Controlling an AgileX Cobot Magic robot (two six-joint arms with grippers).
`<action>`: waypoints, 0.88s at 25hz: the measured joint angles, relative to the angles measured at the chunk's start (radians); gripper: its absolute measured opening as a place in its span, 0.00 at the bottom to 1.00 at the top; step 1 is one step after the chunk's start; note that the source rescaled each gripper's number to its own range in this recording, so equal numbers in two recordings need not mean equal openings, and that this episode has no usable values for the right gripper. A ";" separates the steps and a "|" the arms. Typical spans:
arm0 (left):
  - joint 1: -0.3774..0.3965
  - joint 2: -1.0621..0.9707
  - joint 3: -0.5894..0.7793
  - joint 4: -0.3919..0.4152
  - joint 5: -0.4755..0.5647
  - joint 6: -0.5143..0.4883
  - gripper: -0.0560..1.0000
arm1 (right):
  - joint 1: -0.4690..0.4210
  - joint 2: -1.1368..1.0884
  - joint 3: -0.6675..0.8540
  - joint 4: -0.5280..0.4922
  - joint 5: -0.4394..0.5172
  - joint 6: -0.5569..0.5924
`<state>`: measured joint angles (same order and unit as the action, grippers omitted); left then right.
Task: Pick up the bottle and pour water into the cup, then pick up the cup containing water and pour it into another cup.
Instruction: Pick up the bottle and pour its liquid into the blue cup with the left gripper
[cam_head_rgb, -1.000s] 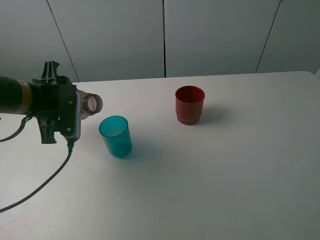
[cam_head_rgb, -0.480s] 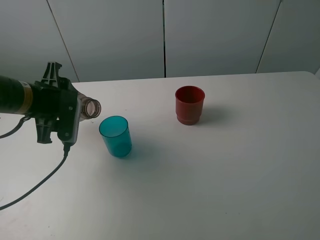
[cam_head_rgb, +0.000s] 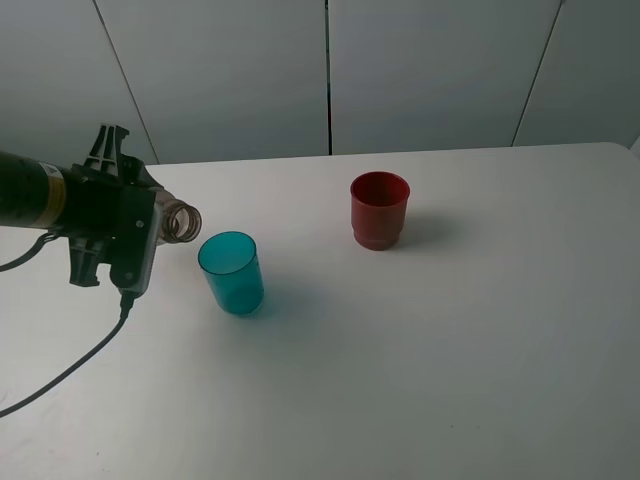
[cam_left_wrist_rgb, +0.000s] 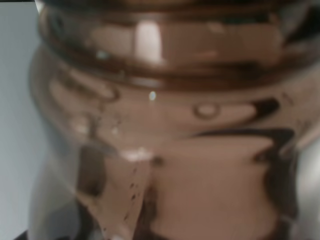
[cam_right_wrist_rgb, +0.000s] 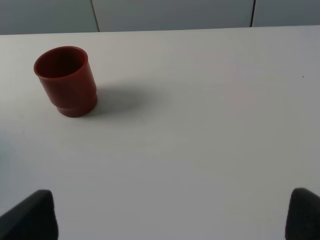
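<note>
My left gripper (cam_head_rgb: 155, 226) is shut on the brownish clear bottle (cam_head_rgb: 178, 221) and holds it lying almost level above the table. The bottle's open mouth points right, just up and left of the teal cup's rim. The teal cup (cam_head_rgb: 231, 272) stands upright on the table. In the left wrist view the bottle (cam_left_wrist_rgb: 165, 125) fills the picture, blurred. The red cup (cam_head_rgb: 379, 210) stands upright further right and back, and the right wrist view also shows the red cup (cam_right_wrist_rgb: 66, 81). My right gripper (cam_right_wrist_rgb: 170, 217) is open, with nothing between its dark fingertips (cam_right_wrist_rgb: 30, 216).
A white table (cam_head_rgb: 450, 350) carries both cups, with grey wall panels behind it. A black cable (cam_head_rgb: 70, 365) hangs from the left arm down onto the table's front left.
The left gripper has rolled a little, and the bottle's mouth has dipped lower toward the teal cup's rim. Both cups stay in place.
</note>
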<state>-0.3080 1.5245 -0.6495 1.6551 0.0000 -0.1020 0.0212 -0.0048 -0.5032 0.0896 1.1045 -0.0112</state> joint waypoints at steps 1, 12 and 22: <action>0.000 0.000 0.000 0.003 0.000 0.000 0.06 | 0.000 0.000 0.000 0.000 0.000 0.000; 0.000 0.000 0.000 0.056 0.012 -0.002 0.06 | 0.000 0.000 0.000 0.000 0.000 0.002; 0.000 0.002 -0.016 0.076 0.000 -0.002 0.06 | 0.000 0.000 0.000 0.000 0.000 0.000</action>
<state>-0.3080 1.5267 -0.6652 1.7315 0.0000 -0.1036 0.0212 -0.0048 -0.5032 0.0896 1.1045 -0.0111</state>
